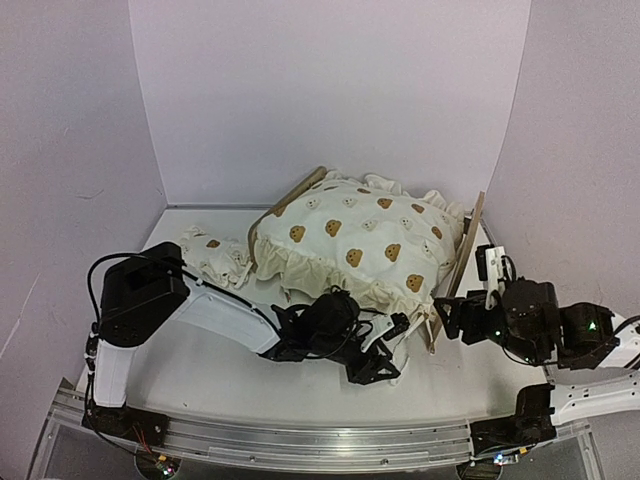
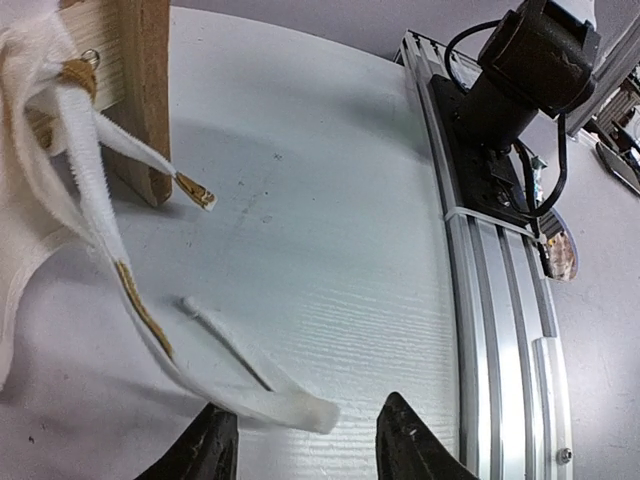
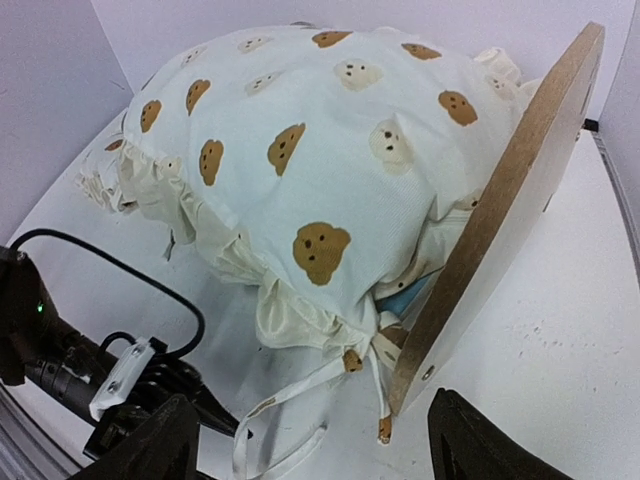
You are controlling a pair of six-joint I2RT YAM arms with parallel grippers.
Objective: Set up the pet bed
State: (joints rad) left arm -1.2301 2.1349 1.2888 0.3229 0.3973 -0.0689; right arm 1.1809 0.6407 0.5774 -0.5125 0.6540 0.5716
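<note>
I judge the step in hand to be fastening the cushion (image 1: 360, 235) to the pet bed (image 1: 466, 245), which sits in the middle of the top view, mostly buried under that cushion, with its straight-edged wooden board tilted along the right side.

My left gripper (image 2: 305, 445) is part-open and grips nothing, though a loose tie (image 2: 100, 180) ends right above the gap between my fingertips at the bottom of the left wrist view. My right gripper (image 3: 320, 450) is spread wide and empty, just in front of the board's lower edge.

To do this well, I should lift clear without snagging that strap (a caught end could undo the knot at the wooden post), then check that the knot sits tight.

Count: one bed, one cushion, one small pillow (image 1: 215, 255) at left, and at least two tie strands at this corner.
</note>
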